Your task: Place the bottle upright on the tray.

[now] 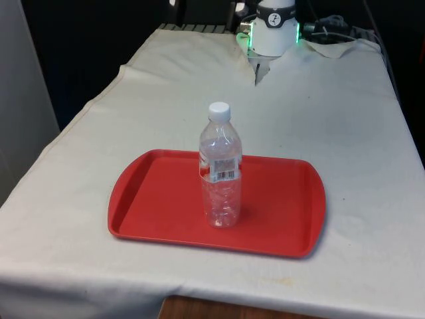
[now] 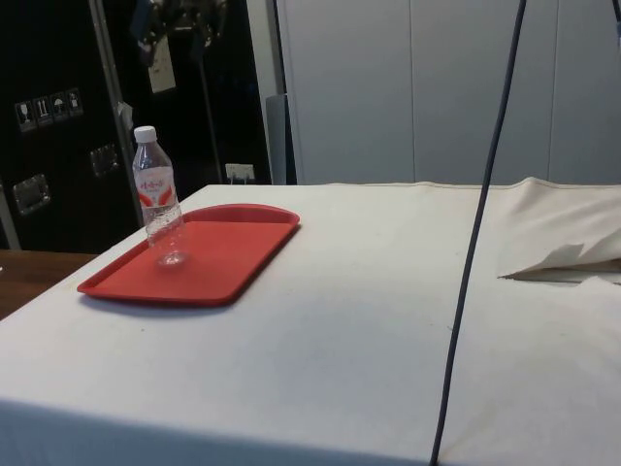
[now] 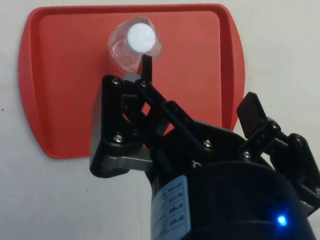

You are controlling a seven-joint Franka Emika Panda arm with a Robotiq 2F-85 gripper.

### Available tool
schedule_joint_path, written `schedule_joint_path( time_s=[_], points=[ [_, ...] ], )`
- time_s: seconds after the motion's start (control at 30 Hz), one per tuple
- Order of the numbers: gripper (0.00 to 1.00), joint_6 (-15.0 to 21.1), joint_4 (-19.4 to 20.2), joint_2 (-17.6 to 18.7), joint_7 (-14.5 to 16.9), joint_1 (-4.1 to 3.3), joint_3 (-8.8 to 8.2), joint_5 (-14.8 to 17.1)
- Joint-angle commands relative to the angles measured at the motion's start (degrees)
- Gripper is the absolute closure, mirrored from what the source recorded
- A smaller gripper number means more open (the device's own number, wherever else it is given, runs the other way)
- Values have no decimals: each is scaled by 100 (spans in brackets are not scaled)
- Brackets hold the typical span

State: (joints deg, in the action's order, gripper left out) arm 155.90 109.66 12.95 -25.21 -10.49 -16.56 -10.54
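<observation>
Standing upright on the red plastic tray (image 1: 279,199), the clear plastic bottle (image 1: 220,174) is below the black gripper (image 3: 197,85), whose fingers are apart, holding nothing.

We see our gripper (image 3: 197,85) in black, its linked fingers (image 3: 146,70) pinned with silver screws; a white label sits on its body.
</observation>
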Motion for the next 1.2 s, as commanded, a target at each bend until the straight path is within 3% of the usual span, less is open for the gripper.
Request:
schedule_joint_path(
  time_s=[0.0,0.07,0.23,0.27,0.33,0.53,0.57,0.6,0.8,0.87,0.9,1.17],
  points=[
    [0,-57,-17,0,11,6,0,0],
    [0,-281,-80,17,143,46,34,115],
    [0,-579,-189,46,201,46,-6,109],
    [0,-527,-178,40,109,17,-52,0],
    [0,-688,-229,63,223,52,-17,109],
    [0,-1071,-372,109,309,69,-52,109],
    [0,-974,-338,92,206,34,-92,6],
    [0,-1117,-390,115,315,69,-57,109],
    [0,-1490,-527,160,378,74,-74,143],
    [0,-1398,-510,160,292,52,-120,29],
    [0,-1587,-539,155,390,74,-63,183],
    [0,-1925,-424,-11,510,57,-74,401]
  ],
)
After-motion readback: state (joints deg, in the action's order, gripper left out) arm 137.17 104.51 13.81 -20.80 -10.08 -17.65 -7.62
